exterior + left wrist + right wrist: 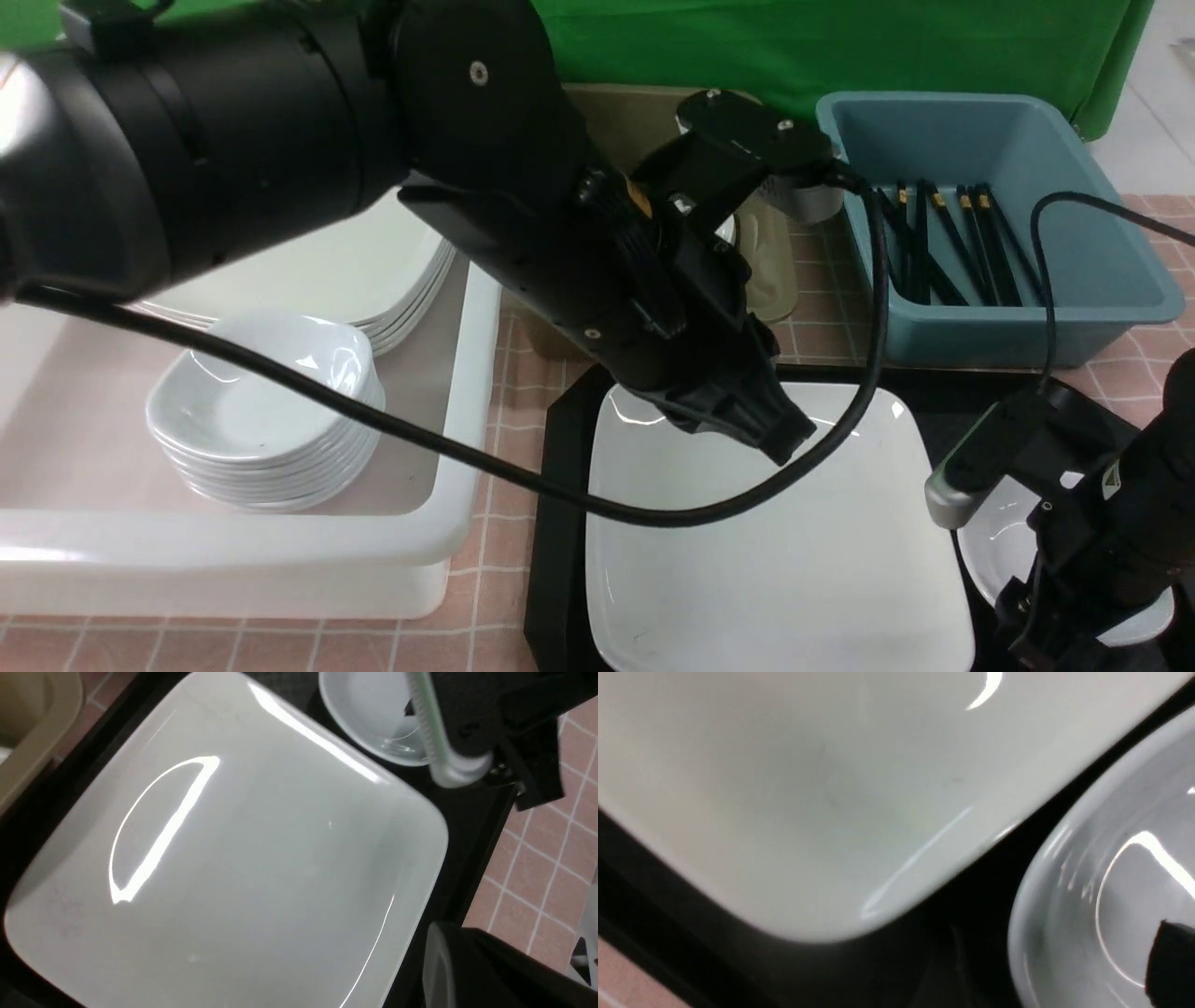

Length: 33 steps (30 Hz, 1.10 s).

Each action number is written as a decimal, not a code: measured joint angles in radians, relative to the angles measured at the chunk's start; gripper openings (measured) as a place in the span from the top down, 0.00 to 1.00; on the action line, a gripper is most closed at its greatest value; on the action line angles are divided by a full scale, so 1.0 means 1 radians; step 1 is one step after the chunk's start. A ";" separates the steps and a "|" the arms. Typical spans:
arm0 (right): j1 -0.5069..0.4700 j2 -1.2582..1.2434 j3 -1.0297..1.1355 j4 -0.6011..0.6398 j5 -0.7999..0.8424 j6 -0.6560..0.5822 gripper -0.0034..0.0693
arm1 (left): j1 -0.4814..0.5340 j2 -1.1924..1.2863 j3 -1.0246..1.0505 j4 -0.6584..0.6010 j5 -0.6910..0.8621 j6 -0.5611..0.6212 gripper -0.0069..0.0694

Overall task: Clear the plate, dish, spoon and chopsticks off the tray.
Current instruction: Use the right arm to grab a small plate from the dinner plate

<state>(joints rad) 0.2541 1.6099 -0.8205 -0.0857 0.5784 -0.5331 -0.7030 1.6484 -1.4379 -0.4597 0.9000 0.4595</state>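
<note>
Since the left arm hogs most of the front view, start there. The left pincer hangs over the far part of the plate, which lies flat on the black tray right beneath it. The tip reads as one dark wedge, so I can't tell if it's wide or narrow. Off to its right, the right pincer sits low over the dish, also on the tray. Its jaws are hidden, so no call there either.

Beyond the left pincer are an olive tub and a blue tub with black chopsticks lying inside. To its left, a white tub holds stacked square plates and a pile of small dishes. It's all on a pink checked tablecloth, with a green curtain behind.

In the left wrist view the glossy plate fills the shot, glare loop and all. There's tray rim around it and the dish past one corner. Only one dark finger shows.

The right wrist view is blurry. It shows a rounded plate corner, a black strip of tray, then the dish rim, not touching the plate. One dark fingertip pokes over the dish's inside.
</note>
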 joint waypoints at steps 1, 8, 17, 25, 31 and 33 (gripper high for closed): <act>0.000 0.009 0.000 0.000 -0.008 0.003 0.17 | 0.000 0.000 0.000 -0.007 -0.006 0.008 0.92; 0.000 0.053 -0.002 -0.029 -0.021 0.002 0.50 | 0.000 0.000 0.000 -0.020 -0.061 0.017 0.91; 0.009 0.012 -0.052 -0.034 0.030 0.002 0.64 | 0.000 0.000 0.000 -0.016 -0.109 0.020 0.91; 0.008 -0.172 -0.223 -0.029 0.242 0.072 0.84 | 0.033 -0.023 -0.001 0.113 -0.188 -0.069 0.91; 0.006 -0.273 -0.455 0.178 0.320 0.043 0.84 | 0.220 -0.109 -0.061 0.189 -0.120 -0.130 0.91; 0.008 -0.270 -0.516 0.283 0.324 -0.002 0.84 | 0.262 -0.129 -0.073 0.191 -0.093 -0.131 0.91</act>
<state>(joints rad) 0.2625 1.3394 -1.3364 0.1970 0.9022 -0.5349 -0.4408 1.5194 -1.5114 -0.2684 0.8075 0.3285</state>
